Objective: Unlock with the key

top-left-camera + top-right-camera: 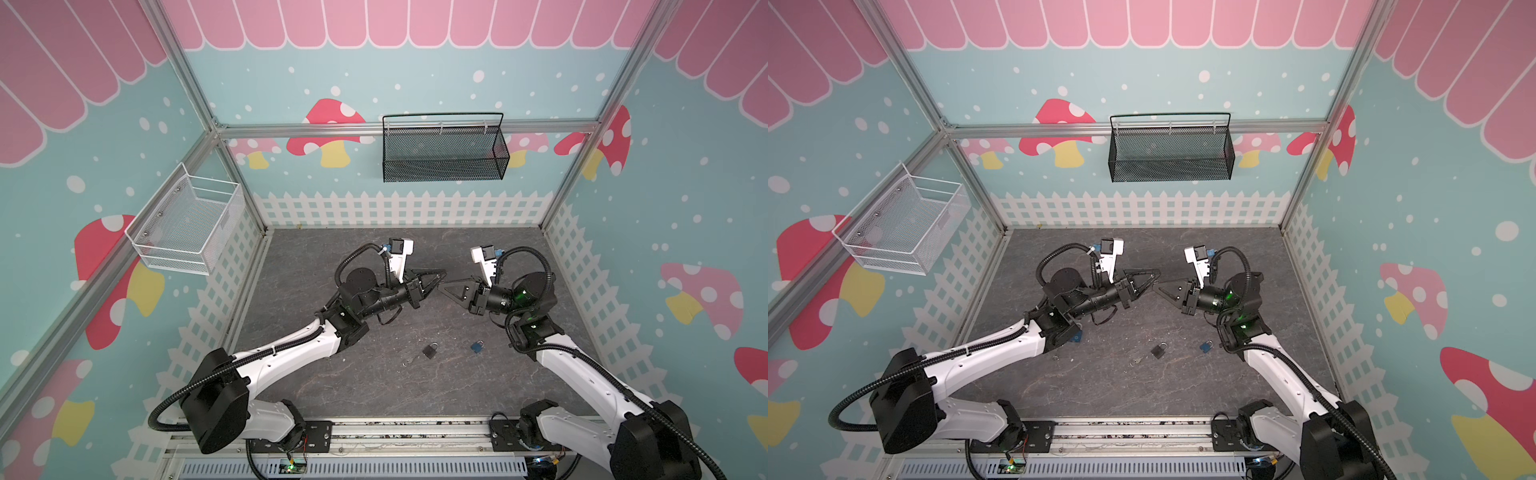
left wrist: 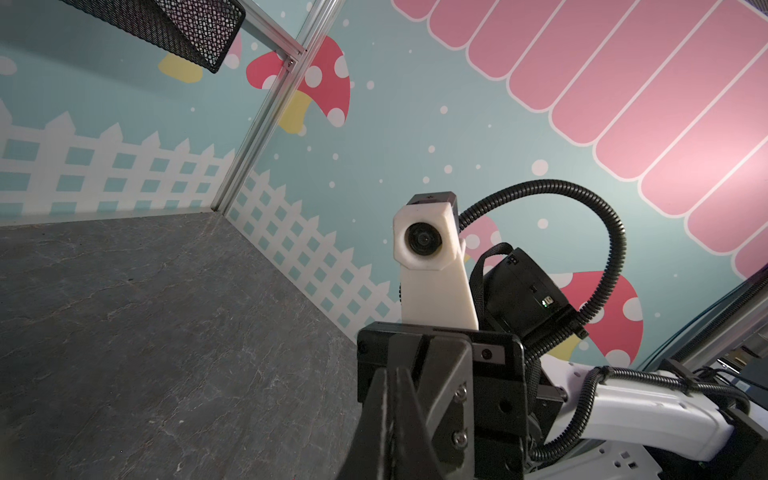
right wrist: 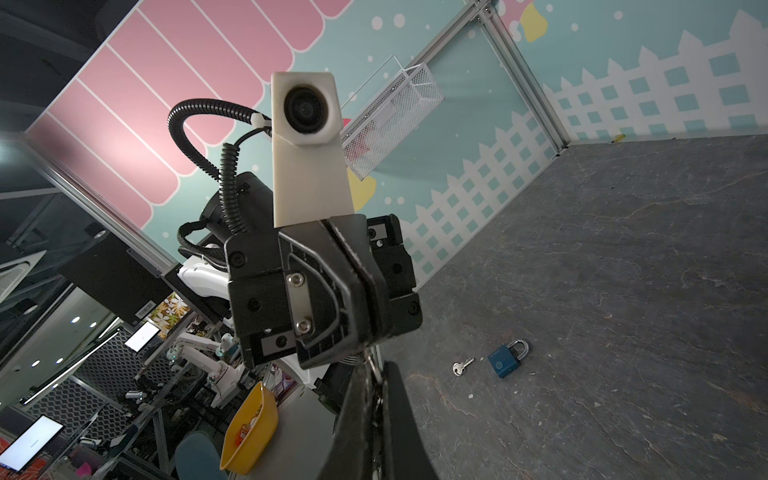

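On the table [image 1: 415, 386], black padlock [image 1: 429, 351] and blue padlock [image 1: 477, 346] lie clear of edges.

Near the middle of the bench [image 1: 415, 399], toward its front edge, the left padlock [image 1: 430, 351] lies beside the right padlock [image 1: 477, 346], a key [image 1: 409, 362] at its left.

blue padlock [image 3: 505, 362] lying flat, shackle shut; silver key [image 3: 460, 367] just beside; black padlock [image 1: 430, 351] near.
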You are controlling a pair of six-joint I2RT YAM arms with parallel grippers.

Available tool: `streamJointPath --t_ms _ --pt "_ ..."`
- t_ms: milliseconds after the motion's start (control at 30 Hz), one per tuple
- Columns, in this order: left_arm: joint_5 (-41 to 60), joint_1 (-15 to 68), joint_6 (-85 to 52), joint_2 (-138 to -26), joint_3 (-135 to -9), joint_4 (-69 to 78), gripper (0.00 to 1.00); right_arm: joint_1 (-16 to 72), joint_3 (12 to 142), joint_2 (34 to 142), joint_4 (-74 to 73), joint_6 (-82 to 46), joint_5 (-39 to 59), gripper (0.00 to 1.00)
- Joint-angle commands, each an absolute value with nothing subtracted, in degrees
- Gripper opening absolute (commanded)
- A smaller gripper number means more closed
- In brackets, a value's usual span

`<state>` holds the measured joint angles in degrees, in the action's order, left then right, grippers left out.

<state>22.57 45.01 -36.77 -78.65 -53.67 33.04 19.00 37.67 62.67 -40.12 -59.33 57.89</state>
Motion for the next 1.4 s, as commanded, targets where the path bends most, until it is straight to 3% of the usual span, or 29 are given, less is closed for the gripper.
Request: streamJointPath --t_ms 0,133,300,400,600,800,1033,1367 --pt "22.2 44.9 -34.9 -76.9 -55.0 31.4 0.00 18.8 38.0 62.9 -39.1 -57.3 57.1 0.00" --pt "21.9 44.9 -34.8 -76.8 -55.3 31.0 0.02 18.8 38.8 62.8 -35.8 -55.1 56.6 0.00" --pt "19.7 44.8 -34.4 -75.6 -55.5 28.4 0.44 18.4 40.2 62.0 -28.9 -50.9 54.8 0.00" --pt "15.8 44.8 -34.5 -74.0 -54.7 25.3 0.53 17.5 40.3 61.3 -23.8 -48.0 53.4 0.00" --pt "9.1 45.9 -34.3 -73.0 -56.3 9.9 0.57 12.3 40.5 60.8 -9.9 -42.0 48.5 0.00" --pt "-0.9 53.3 -30.7 -76.0 -58.5 -5.0 0.61 3.6 38.8 61.3 1.3 -37.2 42.7 0.00" --pt "-0.3 59.1 -27.6 -87.0 -62.9 -10.4 0.62 -3.2 37.0 64.2 3.1 -36.0 39.5 0.00" --pt "-3.2 64.0 -18.2 -112.1 -87.0 -27.7 0.61 -6.8 34.4 68.6 1.3 -35.8 37.4 0.00"
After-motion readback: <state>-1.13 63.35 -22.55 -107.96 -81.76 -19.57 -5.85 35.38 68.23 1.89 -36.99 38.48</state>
